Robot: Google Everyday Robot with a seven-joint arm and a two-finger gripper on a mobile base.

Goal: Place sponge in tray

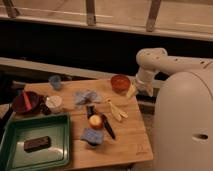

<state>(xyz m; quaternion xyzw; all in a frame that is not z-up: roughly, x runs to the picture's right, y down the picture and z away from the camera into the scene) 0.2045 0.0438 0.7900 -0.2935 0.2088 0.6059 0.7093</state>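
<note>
One sponge is a dark brown rectangular block lying flat inside the green plastic tray, at the lower left of the frame. There are two sponges and one tray. The wooden counter also carries one round orange bowl, one dark red bowl, one small blue cup, one crumpled blue cloth and one orange fruit. The hand hangs at the counter's upper right edge beside the orange bowl, well apart from the tray; it is open.

Blue sponge beside green tray; hand near bowl.
</note>
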